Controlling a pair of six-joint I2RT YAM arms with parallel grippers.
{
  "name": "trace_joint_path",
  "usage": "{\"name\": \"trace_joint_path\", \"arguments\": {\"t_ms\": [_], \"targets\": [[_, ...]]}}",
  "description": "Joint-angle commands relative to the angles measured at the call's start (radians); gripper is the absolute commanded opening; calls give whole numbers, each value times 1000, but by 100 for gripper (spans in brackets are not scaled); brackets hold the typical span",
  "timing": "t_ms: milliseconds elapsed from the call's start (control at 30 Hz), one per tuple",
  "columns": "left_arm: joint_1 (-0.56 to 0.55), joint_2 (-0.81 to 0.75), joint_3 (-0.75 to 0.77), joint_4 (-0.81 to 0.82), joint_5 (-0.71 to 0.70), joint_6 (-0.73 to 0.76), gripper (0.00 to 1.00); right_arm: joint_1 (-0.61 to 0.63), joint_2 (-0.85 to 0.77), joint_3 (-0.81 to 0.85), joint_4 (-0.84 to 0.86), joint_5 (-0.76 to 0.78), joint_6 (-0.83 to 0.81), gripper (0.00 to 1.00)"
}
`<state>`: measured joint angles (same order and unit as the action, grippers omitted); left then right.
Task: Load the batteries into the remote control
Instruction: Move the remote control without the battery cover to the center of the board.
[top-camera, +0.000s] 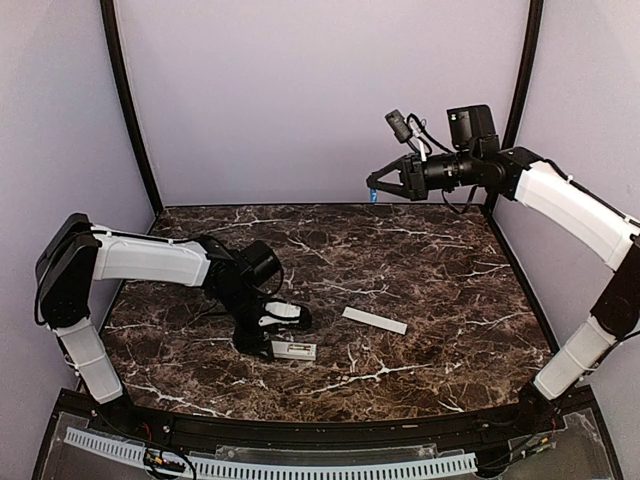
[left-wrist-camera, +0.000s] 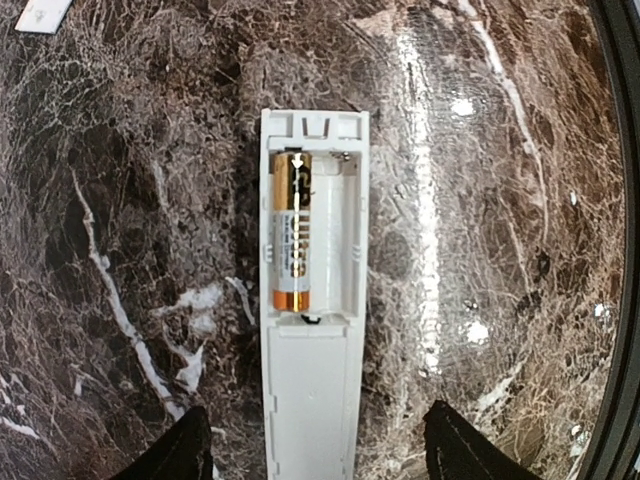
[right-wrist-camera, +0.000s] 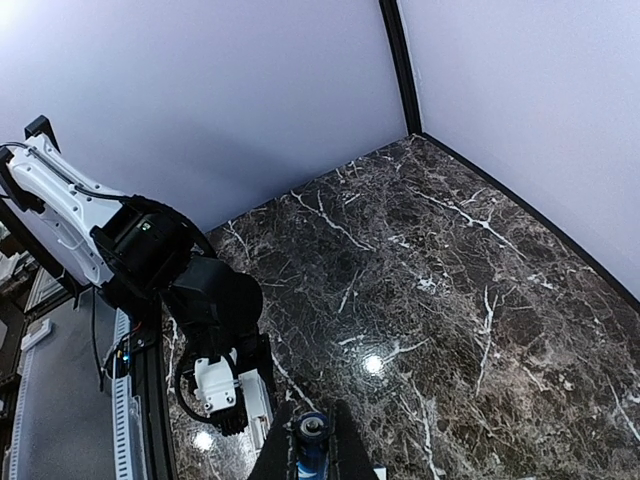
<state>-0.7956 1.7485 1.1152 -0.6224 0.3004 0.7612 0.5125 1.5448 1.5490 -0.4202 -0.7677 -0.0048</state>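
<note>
While a battery is pinched in the right gripper (left gripper spread), the remote control may be skewed by uneven clamping.

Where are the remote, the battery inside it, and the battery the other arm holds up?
remote control (left-wrist-camera: 336, 270): left wrist view, on its empty slot.
battery in the remote (left-wrist-camera: 291, 230): left wrist view, middle of its label.
held battery (right-wrist-camera: 310, 440): right wrist view, on its round top end.

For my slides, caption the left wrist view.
Left gripper open over the remote control, one battery seated, the slot beside it empty.
</note>
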Motion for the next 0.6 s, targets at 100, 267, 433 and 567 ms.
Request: {"name": "trace_joint_path", "arguments": {"t_ms": [100,267,433,567], "targets": [[-16,35,-29,57,-60,-58,64,-3,-24,-1,-26,-25,-54,0],[-33,49,-34,67,-59,-92,49,-8,-39,-24,-24,-27,-57,0],[-56,58,-18,71,-33,-134,30,-14,-59,-45,-18,-28,-56,0],[-79,68,1,91,-18,-163,16,-18,-75,-54,-18,-21,-61,0]]}}
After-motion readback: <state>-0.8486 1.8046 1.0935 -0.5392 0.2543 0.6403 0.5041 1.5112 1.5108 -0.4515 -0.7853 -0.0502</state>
